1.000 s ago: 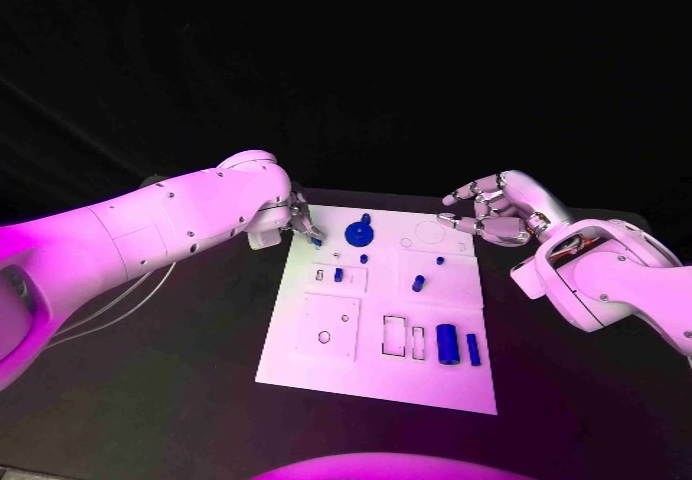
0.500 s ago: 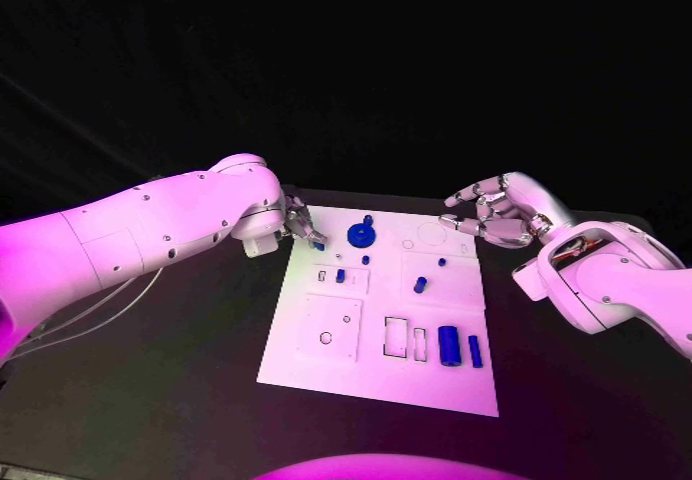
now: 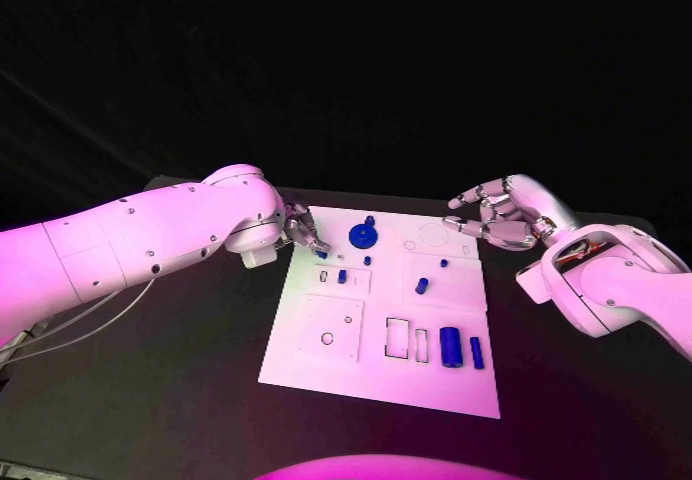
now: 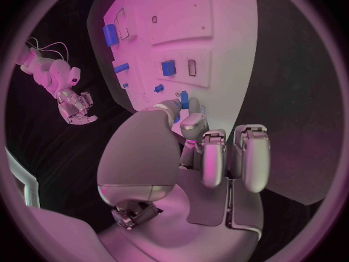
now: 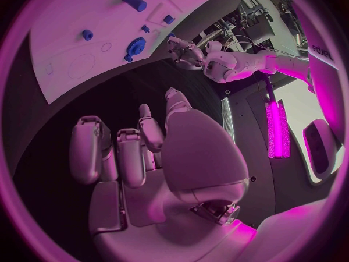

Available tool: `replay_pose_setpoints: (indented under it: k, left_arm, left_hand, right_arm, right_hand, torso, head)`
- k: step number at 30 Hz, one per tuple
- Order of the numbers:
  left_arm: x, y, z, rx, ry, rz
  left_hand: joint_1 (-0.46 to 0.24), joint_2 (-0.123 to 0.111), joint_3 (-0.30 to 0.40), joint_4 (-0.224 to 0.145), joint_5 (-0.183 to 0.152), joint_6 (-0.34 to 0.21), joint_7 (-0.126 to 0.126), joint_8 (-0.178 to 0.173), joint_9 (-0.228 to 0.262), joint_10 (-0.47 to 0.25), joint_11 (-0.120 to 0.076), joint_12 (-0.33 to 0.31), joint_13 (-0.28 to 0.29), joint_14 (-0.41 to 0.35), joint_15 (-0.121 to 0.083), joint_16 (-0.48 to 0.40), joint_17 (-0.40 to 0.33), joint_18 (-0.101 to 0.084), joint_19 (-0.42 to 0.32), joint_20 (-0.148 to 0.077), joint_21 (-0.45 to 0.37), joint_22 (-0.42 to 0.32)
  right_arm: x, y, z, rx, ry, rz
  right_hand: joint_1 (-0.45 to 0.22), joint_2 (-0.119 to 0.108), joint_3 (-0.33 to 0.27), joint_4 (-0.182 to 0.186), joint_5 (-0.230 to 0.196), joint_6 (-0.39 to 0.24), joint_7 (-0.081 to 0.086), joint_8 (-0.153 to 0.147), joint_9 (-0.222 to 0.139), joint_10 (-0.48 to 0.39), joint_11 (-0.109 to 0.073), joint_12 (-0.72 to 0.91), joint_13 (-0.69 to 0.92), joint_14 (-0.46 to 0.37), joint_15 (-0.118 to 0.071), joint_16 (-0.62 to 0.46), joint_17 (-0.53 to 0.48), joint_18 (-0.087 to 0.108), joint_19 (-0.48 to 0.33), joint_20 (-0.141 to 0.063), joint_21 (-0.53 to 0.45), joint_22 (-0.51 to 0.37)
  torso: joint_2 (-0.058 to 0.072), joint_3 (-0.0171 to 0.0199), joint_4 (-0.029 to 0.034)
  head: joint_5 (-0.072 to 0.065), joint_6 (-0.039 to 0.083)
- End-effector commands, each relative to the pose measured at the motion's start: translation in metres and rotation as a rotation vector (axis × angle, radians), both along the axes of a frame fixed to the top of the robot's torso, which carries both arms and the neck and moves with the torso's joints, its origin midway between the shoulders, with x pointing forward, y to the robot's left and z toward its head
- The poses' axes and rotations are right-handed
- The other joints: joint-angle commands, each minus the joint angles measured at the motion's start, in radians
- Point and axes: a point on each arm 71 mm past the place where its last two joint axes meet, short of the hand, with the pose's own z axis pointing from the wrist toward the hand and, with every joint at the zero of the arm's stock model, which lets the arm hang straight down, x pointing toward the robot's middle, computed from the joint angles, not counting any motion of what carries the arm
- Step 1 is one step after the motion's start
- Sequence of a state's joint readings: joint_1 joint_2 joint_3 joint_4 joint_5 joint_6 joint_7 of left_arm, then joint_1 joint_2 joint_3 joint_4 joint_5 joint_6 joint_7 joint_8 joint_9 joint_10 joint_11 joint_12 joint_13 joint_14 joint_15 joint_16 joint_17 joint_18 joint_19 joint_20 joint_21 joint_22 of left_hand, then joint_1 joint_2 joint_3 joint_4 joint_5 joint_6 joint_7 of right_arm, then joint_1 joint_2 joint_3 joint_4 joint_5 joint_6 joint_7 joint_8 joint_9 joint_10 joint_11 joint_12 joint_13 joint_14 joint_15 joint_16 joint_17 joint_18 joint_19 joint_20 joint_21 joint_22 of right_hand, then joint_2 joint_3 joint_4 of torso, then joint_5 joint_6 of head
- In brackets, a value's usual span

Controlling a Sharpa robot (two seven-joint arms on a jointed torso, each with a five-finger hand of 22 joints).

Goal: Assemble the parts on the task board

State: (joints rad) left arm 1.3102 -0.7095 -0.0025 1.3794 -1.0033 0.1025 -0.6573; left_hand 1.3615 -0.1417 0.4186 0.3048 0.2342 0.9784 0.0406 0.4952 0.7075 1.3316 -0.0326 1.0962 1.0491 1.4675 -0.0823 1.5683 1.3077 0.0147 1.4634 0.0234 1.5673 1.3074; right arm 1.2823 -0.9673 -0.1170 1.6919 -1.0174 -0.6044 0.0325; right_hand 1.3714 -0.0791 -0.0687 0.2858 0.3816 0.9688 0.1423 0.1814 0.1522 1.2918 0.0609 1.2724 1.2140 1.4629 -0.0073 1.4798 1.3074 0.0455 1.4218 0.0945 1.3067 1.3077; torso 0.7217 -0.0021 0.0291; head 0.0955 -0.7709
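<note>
On the black table [image 3: 173, 390] the white task board [image 3: 382, 330] is laid, blue parts [image 3: 449, 345] set across it. At its far left corner a small blue part [image 4: 185, 103] is pinched by the left hand [image 3: 303, 232]. Beyond the far right corner the right hand [image 3: 498, 215] is held with fingers loosely curled, nothing gripped.

No legible text, labels, brands or numbers on the task board [image 3: 378, 330], the parts or the arms. Right wrist view: a few dark letters stand on a white body panel at the circle's rim, too small and bent to read.
</note>
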Motion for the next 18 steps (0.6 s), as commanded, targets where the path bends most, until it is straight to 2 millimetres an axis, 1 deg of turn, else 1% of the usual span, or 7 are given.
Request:
replay_pose_setpoints:
  k: [1, 11, 18]
  left_arm:
    - [-0.002, -0.003, 0.000, -0.007, -0.030, -0.016]
    - [-0.013, -0.005, -0.012, -0.012, -0.021, -0.022]
    - [-0.018, -0.006, -0.020, -0.009, -0.019, -0.028]
  left_hand:
    - [0.003, -0.011, 0.121, -0.122, -0.003, -0.007, -0.002, 0.006, 0.002, 0.007, 0.001, 0.004, 0.001, 0.103, -0.002, 0.002, 0.263, -0.012, 0.101, -0.004, -0.003, 0.254]
    - [0.003, -0.015, 0.125, -0.125, -0.003, -0.005, -0.003, 0.009, 0.003, 0.012, 0.000, 0.013, 0.008, 0.103, -0.002, 0.002, 0.263, -0.012, 0.102, -0.004, -0.002, 0.255]
    - [0.004, -0.019, 0.128, -0.129, -0.003, -0.004, -0.004, 0.010, 0.004, 0.015, -0.001, 0.016, 0.012, 0.103, -0.003, 0.002, 0.263, -0.012, 0.102, -0.004, -0.002, 0.255]
  right_arm:
    - [-0.001, 0.001, -0.001, -0.004, -0.001, 0.010]
    - [-0.001, 0.000, -0.001, -0.004, 0.001, 0.009]
    - [-0.001, 0.000, -0.001, -0.004, 0.001, 0.008]
  right_hand:
    - [-0.004, 0.009, -0.005, 0.000, 0.006, 0.001, -0.003, 0.005, 0.000, -0.005, -0.003, -0.001, 0.000, 0.068, -0.007, -0.003, 0.098, 0.019, -0.003, -0.001, -0.003, 0.098]
    - [-0.006, 0.011, -0.005, 0.000, 0.008, 0.001, -0.003, 0.005, 0.000, -0.005, -0.003, -0.001, -0.001, 0.068, -0.007, -0.003, 0.099, 0.018, -0.003, -0.001, -0.003, 0.099]
    - [-0.007, 0.012, -0.005, 0.001, 0.010, 0.001, -0.003, 0.005, 0.000, -0.005, -0.003, -0.001, 0.000, 0.068, -0.007, -0.004, 0.098, 0.018, -0.003, -0.001, -0.004, 0.098]
  torso:
    - [0.001, -0.0003, -0.0005]
    - [0.002, -0.0006, -0.0001]
    - [0.002, -0.0002, -0.0011]
  head:
    - [0.002, -0.001]
    - [0.002, -0.005]
    - [0.003, -0.007]
